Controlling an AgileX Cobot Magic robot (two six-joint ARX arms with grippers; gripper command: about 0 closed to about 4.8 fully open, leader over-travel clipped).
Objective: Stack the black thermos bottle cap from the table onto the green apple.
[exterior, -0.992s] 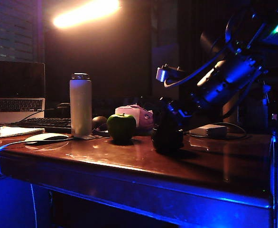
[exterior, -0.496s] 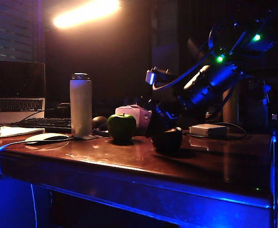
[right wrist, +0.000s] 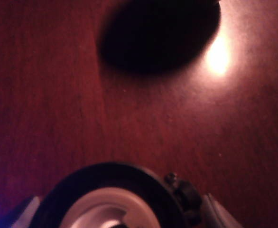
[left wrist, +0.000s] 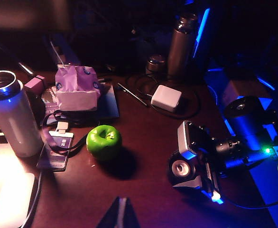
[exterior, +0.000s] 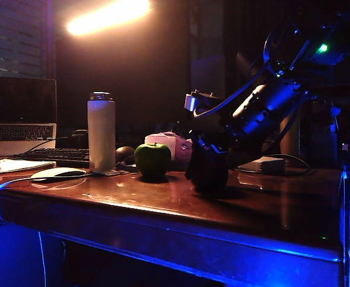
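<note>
The right tool (left wrist: 189,166), jaws spread wide, straddles the black thermos bottle cap (left wrist: 180,168) on the bench (exterior: 270,209), a little apart from the green apple (exterior: 153,159). Nothing is lifted or stacked yet; grasp, carry and placement remain. The left tool (left wrist: 120,214) hangs well back, fingertips seemingly together.

Right gripper (exterior: 208,173) has barely moved, now down around the black cap (left wrist: 182,169) with fingers spread.
</note>
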